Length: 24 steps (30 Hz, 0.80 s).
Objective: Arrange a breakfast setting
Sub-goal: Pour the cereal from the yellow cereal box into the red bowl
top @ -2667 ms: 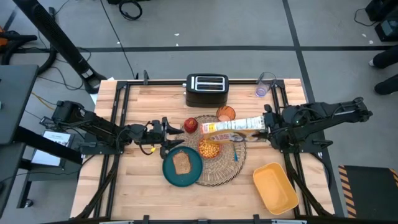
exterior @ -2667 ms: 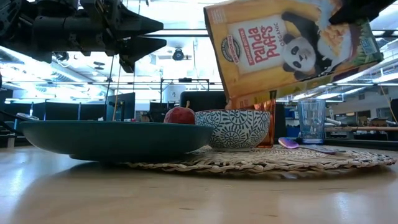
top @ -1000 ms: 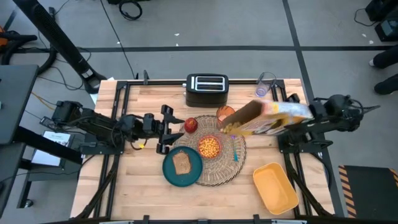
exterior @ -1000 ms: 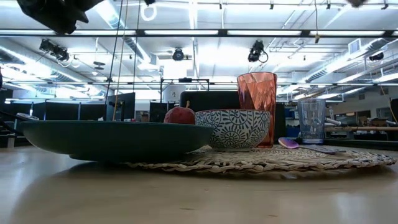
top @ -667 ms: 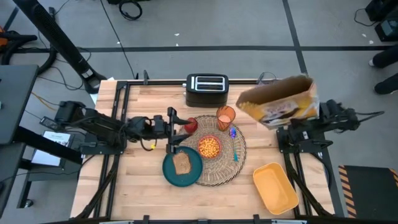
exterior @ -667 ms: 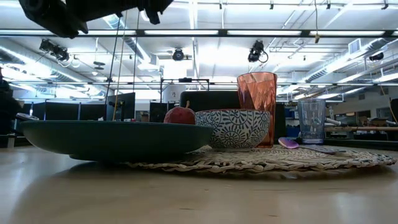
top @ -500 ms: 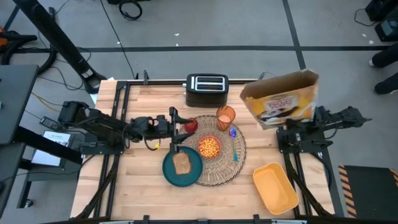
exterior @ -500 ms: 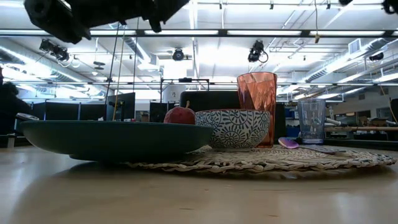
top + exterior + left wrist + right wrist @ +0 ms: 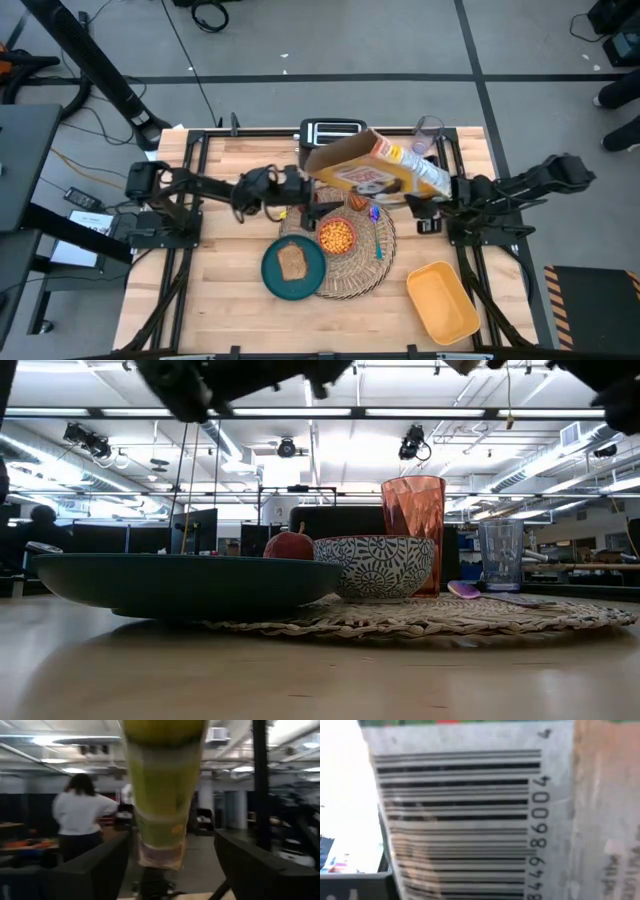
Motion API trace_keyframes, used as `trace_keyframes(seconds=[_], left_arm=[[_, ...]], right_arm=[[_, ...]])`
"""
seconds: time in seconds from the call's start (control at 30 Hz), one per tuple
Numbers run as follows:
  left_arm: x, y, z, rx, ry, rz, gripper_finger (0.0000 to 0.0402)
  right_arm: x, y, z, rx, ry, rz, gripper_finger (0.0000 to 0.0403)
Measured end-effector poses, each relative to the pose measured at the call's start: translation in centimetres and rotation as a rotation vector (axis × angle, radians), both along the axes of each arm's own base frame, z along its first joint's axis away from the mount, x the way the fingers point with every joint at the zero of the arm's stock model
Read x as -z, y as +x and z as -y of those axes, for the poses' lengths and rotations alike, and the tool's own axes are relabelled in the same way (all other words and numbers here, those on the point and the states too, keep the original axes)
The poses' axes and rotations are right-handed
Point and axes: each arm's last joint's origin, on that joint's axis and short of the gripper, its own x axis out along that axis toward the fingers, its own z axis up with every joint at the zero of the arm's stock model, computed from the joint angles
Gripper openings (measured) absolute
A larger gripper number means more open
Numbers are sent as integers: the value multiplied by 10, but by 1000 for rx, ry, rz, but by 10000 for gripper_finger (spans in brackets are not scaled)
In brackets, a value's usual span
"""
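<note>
A yellow cereal box (image 9: 375, 172) hangs tilted in the air over the far part of the woven placemat (image 9: 352, 270). My right gripper (image 9: 432, 198) is shut on its right end, and its barcode (image 9: 465, 820) fills the right wrist view. My left gripper (image 9: 312, 208) is open at the box's open left end. Its fingers stand on either side of the box's narrow edge (image 9: 161, 795) with gaps. The teal plate (image 9: 293, 268) with toast (image 9: 292, 262), the cereal bowl (image 9: 337, 236) and the blue spoon (image 9: 379, 248) lie on the mat. The apple (image 9: 288, 545) and orange cup (image 9: 412, 532) stand behind. My right gripper holds the cereal box by its end toward the table's right (image 9: 436, 186); the box itself hides the fingers. The arm comes pointing well upward from the table's right side. The box is lifted clear and lies tilted, its open end toward the left arm.
A black toaster (image 9: 322, 130) stands at the far edge, partly under the box. A clear glass (image 9: 427, 135) stands at the far right. A yellow container (image 9: 443, 300) lies at the near right. Bare wood lies at the near left.
My right gripper has carried the cereal box from the table's far right toward the left, over the cup, and tipped it from upright to lying slanted, open end leftward. My left gripper has moved right, toward the box's open end, over the apple.
</note>
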Motion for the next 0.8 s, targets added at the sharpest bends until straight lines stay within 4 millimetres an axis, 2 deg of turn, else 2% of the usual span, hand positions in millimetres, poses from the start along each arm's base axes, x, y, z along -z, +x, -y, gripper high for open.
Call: trace_keyframes(seconds=[0.1,0.2,0.5,0.63,0.8], left_arm=[[-10,17,-1,92,26,13,313],[-20,27,2,114,37,50,315],[-46,30,1,122,1,162,308],[-48,30,1,126,-5,170,263],[-50,29,0,124,-4,189,162]], right_arm=[[-6,11,0,10,-6,17,231],[-10,20,-1,-13,-33,30,231],[-13,42,-4,-22,-42,18,231],[-16,51,-5,-21,-39,15,231],[-15,55,-6,-9,-30,-6,246]])
